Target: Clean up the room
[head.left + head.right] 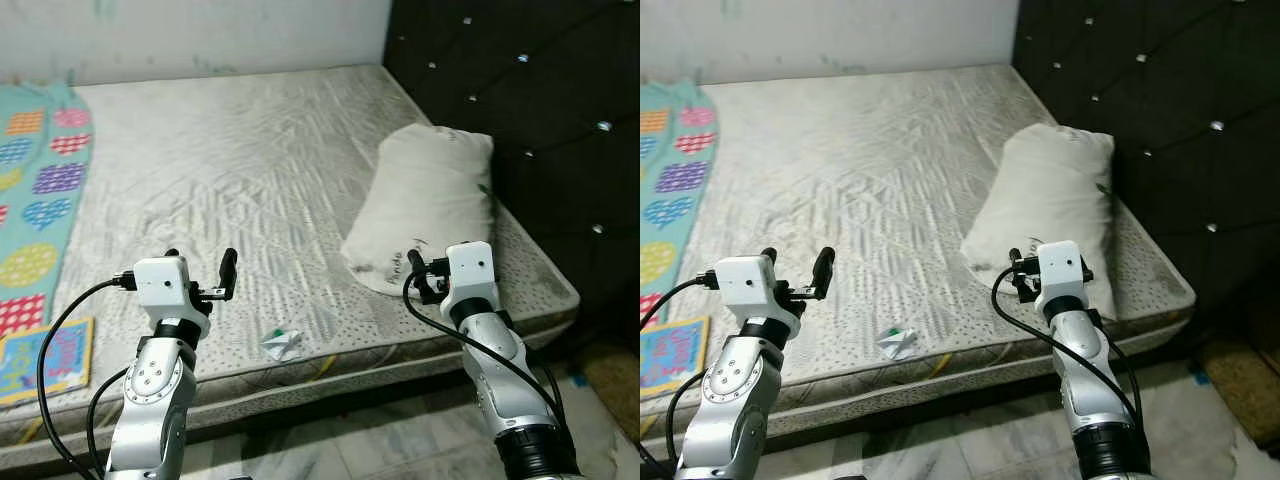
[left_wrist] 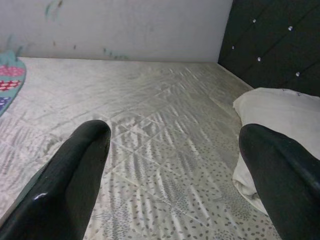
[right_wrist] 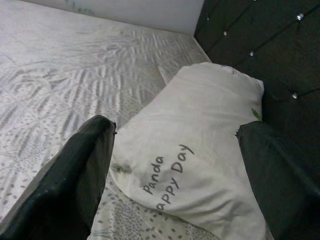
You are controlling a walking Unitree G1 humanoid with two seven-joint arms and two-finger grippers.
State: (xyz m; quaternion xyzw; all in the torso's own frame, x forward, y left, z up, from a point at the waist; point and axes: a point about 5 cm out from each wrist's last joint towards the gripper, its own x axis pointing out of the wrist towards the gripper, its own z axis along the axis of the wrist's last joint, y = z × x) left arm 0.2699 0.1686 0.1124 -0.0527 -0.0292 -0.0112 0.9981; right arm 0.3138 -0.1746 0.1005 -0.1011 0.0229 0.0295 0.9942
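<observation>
A bare mattress [image 1: 230, 170] with a grey quilted cover takes up most of the scene, set against a white wall and a black tufted headboard [image 1: 520, 110] studded with shiny buttons. A white pillow [image 1: 430, 200] lies on the mattress just beside the headboard, at the robot's right. Grey writing on the pillow reads "Panda" and "Happy Day" in the right wrist view. Near the front edge of the mattress, between the two arms, sits a small crumpled piece of white paper [image 1: 282, 343] with a green spot on it. A turquoise blanket [image 1: 35, 190] printed with coloured hearts and circles covers the mattress's left side, and a flat colourful book or card [image 1: 45, 358] lies on its near end; its print is too small to read. Below the mattress edge is a pale marbled floor [image 1: 400, 440].

The left gripper [image 1: 200, 272] hovers above the front part of the mattress, its fingers [image 2: 75, 175] spread wide and empty. The right gripper [image 3: 175, 170] hangs over the near end of the pillow, fingers [image 3: 75, 175] also wide apart, holding nothing; the pillow lies directly ahead of them.
</observation>
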